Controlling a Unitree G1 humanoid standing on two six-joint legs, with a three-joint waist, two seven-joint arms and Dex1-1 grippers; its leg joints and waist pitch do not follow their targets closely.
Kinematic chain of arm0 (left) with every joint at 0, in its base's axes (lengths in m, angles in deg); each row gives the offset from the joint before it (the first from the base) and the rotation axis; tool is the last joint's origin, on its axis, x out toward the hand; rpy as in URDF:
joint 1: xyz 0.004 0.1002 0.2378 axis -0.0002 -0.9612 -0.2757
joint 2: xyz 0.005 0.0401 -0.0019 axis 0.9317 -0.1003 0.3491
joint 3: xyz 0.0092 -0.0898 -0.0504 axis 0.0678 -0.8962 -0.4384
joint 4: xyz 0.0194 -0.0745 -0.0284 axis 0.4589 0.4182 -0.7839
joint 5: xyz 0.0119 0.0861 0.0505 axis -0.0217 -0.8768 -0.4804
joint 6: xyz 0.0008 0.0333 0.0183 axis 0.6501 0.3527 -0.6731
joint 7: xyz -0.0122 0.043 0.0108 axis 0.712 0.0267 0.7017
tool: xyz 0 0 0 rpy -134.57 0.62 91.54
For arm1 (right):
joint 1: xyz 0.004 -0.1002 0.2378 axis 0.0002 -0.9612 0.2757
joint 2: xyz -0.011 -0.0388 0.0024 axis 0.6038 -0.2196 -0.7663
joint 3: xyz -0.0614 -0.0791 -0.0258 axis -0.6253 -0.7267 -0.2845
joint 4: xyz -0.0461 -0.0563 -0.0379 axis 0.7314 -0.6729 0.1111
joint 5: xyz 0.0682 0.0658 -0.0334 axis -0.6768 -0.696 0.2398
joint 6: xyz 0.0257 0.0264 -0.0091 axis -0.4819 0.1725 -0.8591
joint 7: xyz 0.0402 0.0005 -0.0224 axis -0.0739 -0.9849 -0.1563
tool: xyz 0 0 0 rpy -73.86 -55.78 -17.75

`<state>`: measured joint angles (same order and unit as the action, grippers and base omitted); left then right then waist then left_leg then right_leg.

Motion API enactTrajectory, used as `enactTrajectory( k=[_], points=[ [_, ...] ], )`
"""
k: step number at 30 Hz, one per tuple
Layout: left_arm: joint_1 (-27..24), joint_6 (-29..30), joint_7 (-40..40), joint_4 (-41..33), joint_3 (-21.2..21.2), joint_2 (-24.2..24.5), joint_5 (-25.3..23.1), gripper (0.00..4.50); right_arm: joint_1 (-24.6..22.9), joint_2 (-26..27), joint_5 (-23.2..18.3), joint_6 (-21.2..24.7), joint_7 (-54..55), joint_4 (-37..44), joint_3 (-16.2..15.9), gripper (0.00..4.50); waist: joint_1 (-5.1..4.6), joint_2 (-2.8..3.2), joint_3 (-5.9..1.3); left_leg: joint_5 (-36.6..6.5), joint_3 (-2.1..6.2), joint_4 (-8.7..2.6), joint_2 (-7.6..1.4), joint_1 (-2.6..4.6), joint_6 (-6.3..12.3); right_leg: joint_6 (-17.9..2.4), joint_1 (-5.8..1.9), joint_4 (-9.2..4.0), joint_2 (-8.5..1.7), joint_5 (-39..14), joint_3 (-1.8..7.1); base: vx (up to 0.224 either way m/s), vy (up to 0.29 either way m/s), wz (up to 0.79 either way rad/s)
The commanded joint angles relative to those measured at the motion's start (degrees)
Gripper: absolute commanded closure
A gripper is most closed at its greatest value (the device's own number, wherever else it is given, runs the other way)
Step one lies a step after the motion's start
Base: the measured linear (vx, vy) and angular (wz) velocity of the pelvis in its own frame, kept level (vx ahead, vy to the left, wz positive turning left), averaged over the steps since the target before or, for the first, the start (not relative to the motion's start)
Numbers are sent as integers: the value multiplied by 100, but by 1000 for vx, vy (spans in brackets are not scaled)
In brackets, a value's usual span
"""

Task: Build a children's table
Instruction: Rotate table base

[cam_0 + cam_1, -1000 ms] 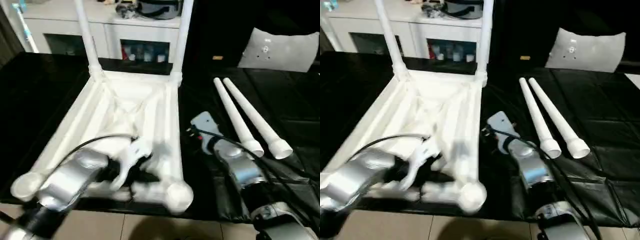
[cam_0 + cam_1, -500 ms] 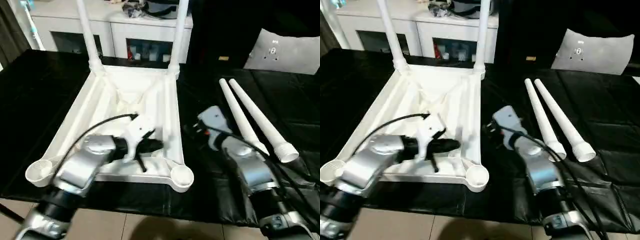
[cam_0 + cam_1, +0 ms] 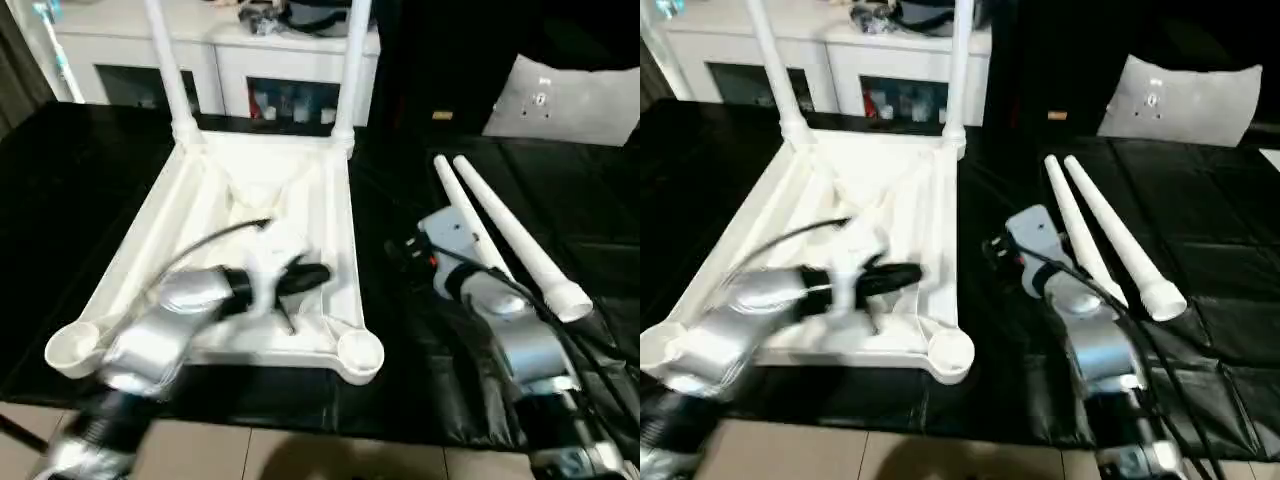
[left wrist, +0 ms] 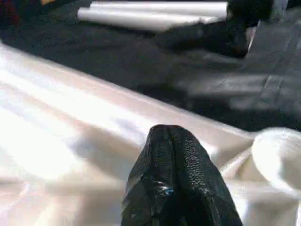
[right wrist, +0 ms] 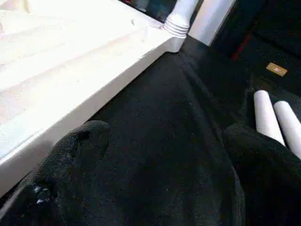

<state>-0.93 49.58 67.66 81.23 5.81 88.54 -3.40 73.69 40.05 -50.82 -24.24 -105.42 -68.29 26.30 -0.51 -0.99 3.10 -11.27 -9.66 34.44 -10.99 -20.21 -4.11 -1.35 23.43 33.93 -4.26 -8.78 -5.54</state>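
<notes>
The children's table top lies upside down on a black cloth, ribbed underside up. Two white legs stand in its far corner sockets. The near sockets hold nothing. Two loose legs lie side by side on the cloth to the right. My left gripper is shut with nothing in it, just above the underside near its right rim, its fingers pressed together. My right gripper stands open above the cloth between the top's right rim and the loose legs.
A white cabinet with glass doors stands behind the table top. A pale curved panel rests at the back right. The black cloth ends at a tiled floor along the near edge. Black cables run along both forearms.
The head camera has shifted. My shut left gripper has moved from the top's near edge farther over the underside, toward the right rim. The right gripper stays open in about the same place.
</notes>
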Motion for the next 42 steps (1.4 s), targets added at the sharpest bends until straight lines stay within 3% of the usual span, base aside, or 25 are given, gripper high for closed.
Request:
enactTrajectory(
  k=[1, 4, 6, 10, 11, 16, 19, 22, 27, 30, 34, 36, 37, 42],
  points=[
    [-79, 136, 246, -265, -75, 261, 115, 409, -72, -22, -33, 99, 18, 165, 56, 0, 14, 64, -345, -1609, 66, -418, -154, 3, 81, -594, -269, -485, -315, -2546, 278, 0, 0, 0],
    [-242, 134, 601, -480, -72, 743, 119, 403, -129, -40, -50, 137, 0, 228, 39, 0, 4, 69, -327, -1697, 69, -429, -155, 19, 55, -601, -255, -486, -314, -2614, 285, 0, 0, 0],
    [-404, 167, 1030, -671, -33, 1201, 193, 375, -160, -51, -70, 187, -16, 284, 31, 0, 2, 52, -321, -1716, 66, -432, -150, 16, 50, -588, -254, -492, -314, -2669, 289, 0, 0, 0],
    [-614, 380, 1528, -962, 156, 1819, 177, 346, -202, -70, -77, 220, -50, 319, 12, 0, -6, 90, -307, -1825, 77, -448, -167, 51, -14, -609, -233, -479, -322, -2728, 306, 0, 0, 0],
    [-655, 443, 1574, -1003, 213, 1924, 129, 334, -215, -72, -71, 215, -63, 317, 2, 0, -14, 60, -298, -1865, 73, -452, -168, 43, -22, -617, -228, -473, -318, -2741, 309, 0, 0, 0],
    [-673, 141, 1257, -778, 486, 1843, -333, 315, -245, -50, -60, 231, -56, 345, -31, 0, 8, 97, -296, -1857, 75, -455, -166, 52, -65, -601, -230, -484, -318, -2729, 317, 0, 0, 0],
    [-542, -268, 707, -298, 698, 1600, -878, 291, -268, -29, -56, 259, -53, 389, -75, 0, 1, 76, -295, -1892, 67, -435, -141, 51, -58, -497, -230, -523, -310, -2895, 307, 0, 0, 0],
    [-480, -341, 463, -117, 740, 1441, -974, 291, -282, -36, -66, 275, -63, 417, -89, 0, -5, 59, -302, -1862, 77, -429, -131, 32, -46, -357, -241, -548, -323, -3086, 294, 0, 0, 0],
    [-389, -347, 310, -48, 739, 1045, -854, 291, -281, -71, -86, 310, -89, 438, -67, 0, -13, 41, -315, -1793, 73, -412, -140, 46, 12, -390, -218, -555, -327, -3067, 291, 0, 0, 0],
    [-378, -386, 321, -80, 726, 806, -740, 291, -232, -75, -114, 399, -57, 420, -7, 0, -10, 34, -326, -1649, 71, -416, -143, 5, 47, -463, -250, -520, -329, -2830, 300, 0, 0, 0],
    [-474, -190, 613, -434, 578, 733, -222, 291, -82, -37, -241, 884, 12, 423, 190, 0, -2, 34, -334, -1540, 59, -413, -147, -1, 75, -617, -267, -481, -328, -2600, 308, 0, 0, 0],
    [-514, -116, 789, -570, 505, 820, -68, 291, 39, -32, -292, 1269, 69, 408, 308, 0, -6, 28, -332, -1502, 64, -418, -148, -6, 66, -663, -275, -456, -316, -2526, 306, 0, 0, 0],
    [-581, 129, 1070, -785, 438, 971, 163, 291, 205, -76, -280, 1689, 133, 320, 401, 0, -15, 28, -329, -1504, 66, -420, -151, -2, 34, -673, -280, -441, -316, -2525, 307, 0, 0, 0],
    [-536, 519, 1177, -1021, 130, 1061, 529, 262, 802, -311, -468, 2177, 45, -340, 672, 0, -56, 49, -318, -1586, 52, -392, -124, 28, -16, -671, -260, -469, -306, -2693, 291, 0, 0, 0]
  ],
)
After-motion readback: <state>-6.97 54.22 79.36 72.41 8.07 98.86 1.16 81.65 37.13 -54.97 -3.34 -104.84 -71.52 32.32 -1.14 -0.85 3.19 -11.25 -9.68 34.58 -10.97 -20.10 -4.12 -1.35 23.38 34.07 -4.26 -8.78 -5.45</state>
